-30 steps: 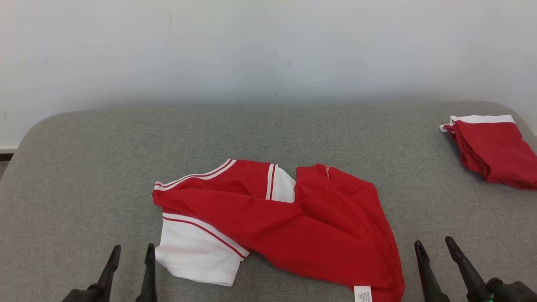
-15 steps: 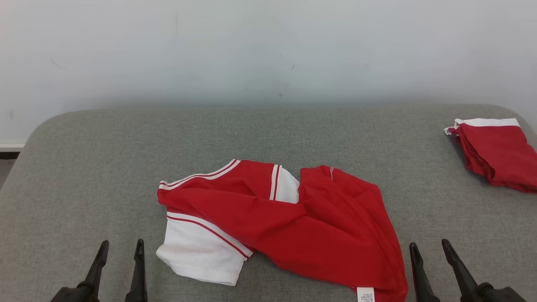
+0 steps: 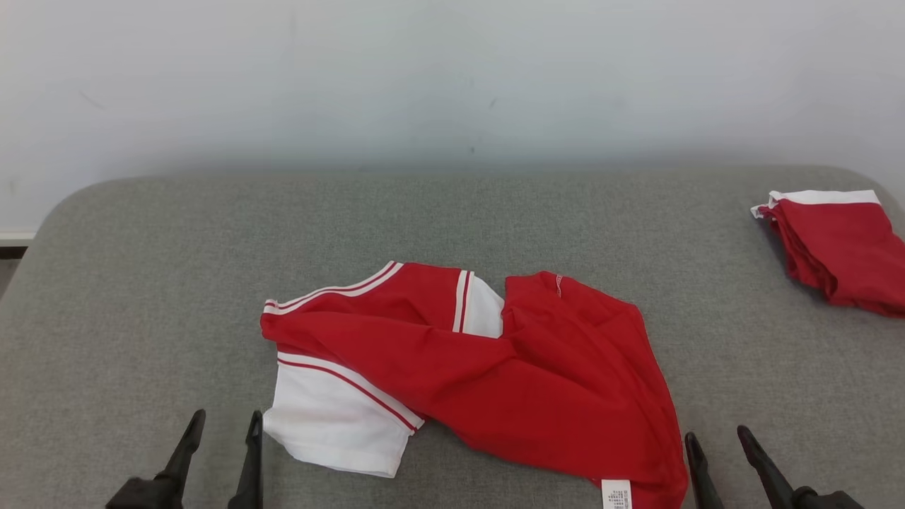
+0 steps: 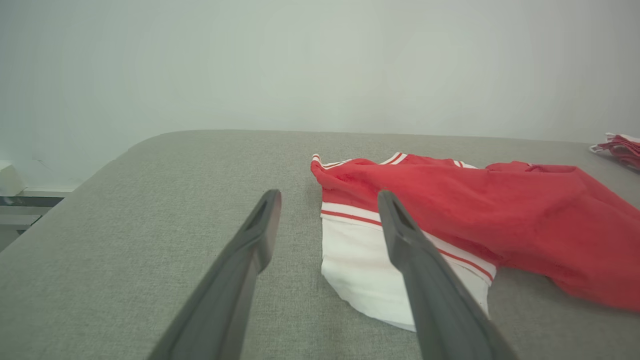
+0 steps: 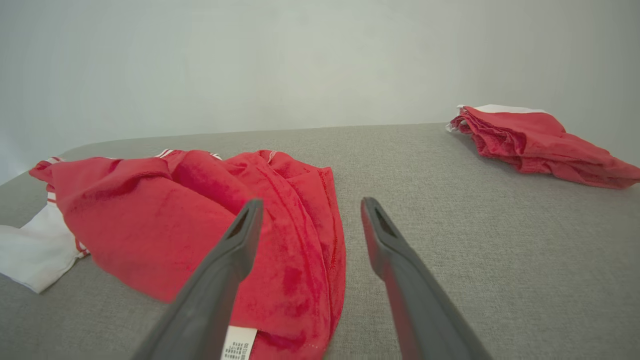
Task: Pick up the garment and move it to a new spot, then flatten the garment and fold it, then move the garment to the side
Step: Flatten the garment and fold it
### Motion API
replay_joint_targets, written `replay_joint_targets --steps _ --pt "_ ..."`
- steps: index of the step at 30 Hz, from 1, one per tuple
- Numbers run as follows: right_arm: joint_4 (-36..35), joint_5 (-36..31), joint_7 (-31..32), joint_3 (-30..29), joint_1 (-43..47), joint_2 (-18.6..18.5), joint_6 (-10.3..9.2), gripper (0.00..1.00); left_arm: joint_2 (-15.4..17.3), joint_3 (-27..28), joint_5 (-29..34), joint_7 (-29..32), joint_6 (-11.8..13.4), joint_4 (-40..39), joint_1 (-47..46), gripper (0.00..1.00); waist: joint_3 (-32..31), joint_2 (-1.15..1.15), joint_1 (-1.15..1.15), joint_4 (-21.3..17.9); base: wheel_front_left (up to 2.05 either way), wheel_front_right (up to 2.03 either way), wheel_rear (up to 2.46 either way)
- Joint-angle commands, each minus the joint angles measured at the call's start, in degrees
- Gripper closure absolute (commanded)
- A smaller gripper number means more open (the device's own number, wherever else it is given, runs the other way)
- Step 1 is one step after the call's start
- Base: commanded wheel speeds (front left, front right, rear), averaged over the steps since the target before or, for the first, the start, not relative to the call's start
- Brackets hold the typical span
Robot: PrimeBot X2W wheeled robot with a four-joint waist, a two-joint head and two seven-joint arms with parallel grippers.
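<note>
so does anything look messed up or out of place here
Only the red and white garment: it lies crumpled and twisted on the grey table, a white sleeve poking out, its care label showing at the near hem. The folded red pile at far right looks tidy.

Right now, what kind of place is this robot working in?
Probably a garment-folding test bench rather than a home: a grey cloth-topped table against a bare white wall, a crumpled red shirt at centre, and a folded pile set aside.
</note>
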Motion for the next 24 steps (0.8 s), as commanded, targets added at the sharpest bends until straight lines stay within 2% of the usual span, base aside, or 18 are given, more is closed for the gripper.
replay_joint_targets --steps 1,6,12,24 --pt "0.9 0.4 0.0 0.2 -0.5 -0.8 -0.16 0.00 0.7 -0.7 -0.8 0.0 0.1 0.8 -1.2 0.00 0.9 0.00 0.00 -0.2 0.00 0.00 0.00" --pt "6.0 1.6 0.0 2.5 -2.1 -2.3 -0.16 0.00 2.6 -3.6 -2.2 0.0 0.1 4.8 -4.4 0.00 2.9 0.00 0.00 -0.8 0.00 0.00 0.00" --pt "11.3 3.3 0.0 5.5 -4.1 -2.0 -0.16 0.00 4.9 -8.1 -5.0 0.0 0.1 11.9 -9.4 0.00 4.8 0.00 0.00 -0.9 0.00 0.00 0.00" --pt "14.6 6.1 0.0 10.1 -6.5 -1.6 -0.16 0.00 6.6 -12.8 -9.6 0.0 0.1 23.9 -14.9 0.00 6.4 0.00 0.00 -2.6 0.00 0.00 0.00"
